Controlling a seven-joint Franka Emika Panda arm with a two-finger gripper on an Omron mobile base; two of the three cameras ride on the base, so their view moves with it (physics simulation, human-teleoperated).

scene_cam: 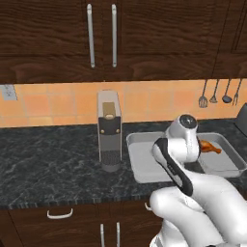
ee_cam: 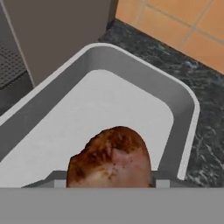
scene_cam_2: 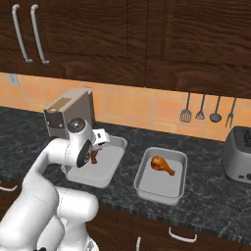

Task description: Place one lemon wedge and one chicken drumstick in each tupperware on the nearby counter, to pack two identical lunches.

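My gripper (scene_cam_2: 94, 149) is shut on the dark reddish brown chicken drumstick (scene_cam_2: 93, 157), holding it just above the left tupperware (scene_cam_2: 105, 171). In the hand view the drumstick (ee_cam: 111, 157) sits between the fingers, over the tray's pale floor (ee_cam: 100, 109). The right tupperware (scene_cam_2: 147, 188) holds the plumper orange-golden drumstick (scene_cam_2: 163, 165). From the left base view the arm hides the hand; the left tray (scene_cam: 140, 164) and the right tray (scene_cam: 229, 164) with its drumstick (scene_cam: 210, 146) show there. The lemon wedge is out of view.
A tall grey coffee machine (scene_cam: 109, 130) stands on the counter (scene_cam: 48, 164) right beside the left tray. A steel toaster (scene_cam_2: 238, 154) sits at the far right. Utensils (scene_cam_2: 201, 110) hang on the tiled wall, with wood cabinets above.
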